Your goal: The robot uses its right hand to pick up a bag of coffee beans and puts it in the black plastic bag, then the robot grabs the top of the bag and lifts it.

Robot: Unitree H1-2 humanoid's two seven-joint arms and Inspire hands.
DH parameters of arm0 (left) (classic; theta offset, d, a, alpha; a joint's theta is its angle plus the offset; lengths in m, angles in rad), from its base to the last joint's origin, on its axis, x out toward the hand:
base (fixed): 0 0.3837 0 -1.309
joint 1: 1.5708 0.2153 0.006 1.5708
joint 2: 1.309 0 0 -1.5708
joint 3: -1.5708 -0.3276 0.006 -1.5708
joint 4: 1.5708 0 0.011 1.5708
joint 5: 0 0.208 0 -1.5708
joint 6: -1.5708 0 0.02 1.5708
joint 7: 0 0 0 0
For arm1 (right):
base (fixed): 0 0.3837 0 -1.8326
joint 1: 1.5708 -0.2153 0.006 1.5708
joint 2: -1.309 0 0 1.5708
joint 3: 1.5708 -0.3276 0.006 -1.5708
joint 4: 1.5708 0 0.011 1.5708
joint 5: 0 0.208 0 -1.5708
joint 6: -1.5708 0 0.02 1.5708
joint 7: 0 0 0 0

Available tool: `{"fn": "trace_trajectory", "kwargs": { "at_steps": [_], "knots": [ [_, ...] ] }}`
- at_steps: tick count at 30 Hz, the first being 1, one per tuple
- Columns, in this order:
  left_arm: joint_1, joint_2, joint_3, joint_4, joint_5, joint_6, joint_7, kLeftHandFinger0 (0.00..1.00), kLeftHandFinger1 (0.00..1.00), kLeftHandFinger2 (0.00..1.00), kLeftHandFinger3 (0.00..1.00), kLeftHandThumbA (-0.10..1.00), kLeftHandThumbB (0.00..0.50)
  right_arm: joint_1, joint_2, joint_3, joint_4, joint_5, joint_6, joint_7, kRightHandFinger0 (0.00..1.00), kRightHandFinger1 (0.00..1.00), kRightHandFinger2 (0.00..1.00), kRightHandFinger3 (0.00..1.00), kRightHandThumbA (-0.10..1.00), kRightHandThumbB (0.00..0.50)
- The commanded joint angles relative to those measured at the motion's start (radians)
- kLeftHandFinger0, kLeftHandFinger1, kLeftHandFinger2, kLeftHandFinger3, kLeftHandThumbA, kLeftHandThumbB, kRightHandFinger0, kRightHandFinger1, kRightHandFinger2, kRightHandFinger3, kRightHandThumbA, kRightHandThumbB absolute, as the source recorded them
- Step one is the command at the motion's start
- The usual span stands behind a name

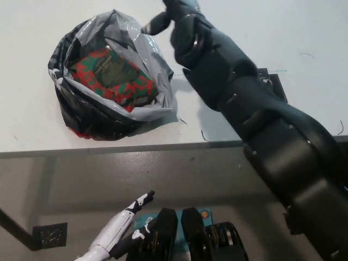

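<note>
Fingers of the black right hand (173, 12), top centre, hold nothing; their spread is unclear. Red-and-green coffee bean bag (111, 73) already lies inside the crumpled black plastic bag (87, 111), upper left on the white desk (272, 32); grabbing its top remains

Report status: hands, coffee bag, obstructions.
Right hand out of black plastic bag, empty. Left hand low, idle. Coffee bag inside. Nothing blocking.

The right arm (261, 114) is formed of bulky matte black segments, rounded at the joints and dotted with small pale screws. The right hand (174, 13) is black. The left hand (122, 225) is cased in slim white shells with black at the joints.
</note>
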Motion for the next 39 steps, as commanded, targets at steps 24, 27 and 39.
{"fn": "trace_trajectory", "kwargs": {
  "at_steps": [24, 27, 39],
  "knots": [
    [0.009, 0.011, 0.003, -0.032, -0.004, -0.011, -0.031, 1.00, 1.00, 1.00, 1.00, 0.97, 0.199, 0.074, 0.036, -0.152, -0.003, 0.122, 0.021, 0.146, 1.00, 1.00, 1.00, 1.00, 1.00, 0.400],
    [0.008, 0.012, 0.004, -0.028, -0.005, -0.019, -0.029, 1.00, 1.00, 1.00, 1.00, 0.97, 0.196, 0.081, 0.036, -0.153, 0.004, 0.123, 0.031, 0.145, 1.00, 1.00, 1.00, 1.00, 1.00, 0.399],
    [0.025, 0.003, 0.006, -0.031, 0.013, -0.029, -0.006, 1.00, 1.00, 1.00, 1.00, 1.00, 0.223, 0.137, 0.010, -0.097, 0.033, 0.070, 0.053, 0.135, 1.00, 1.00, 1.00, 1.00, 1.00, 0.397]
  ]
}}
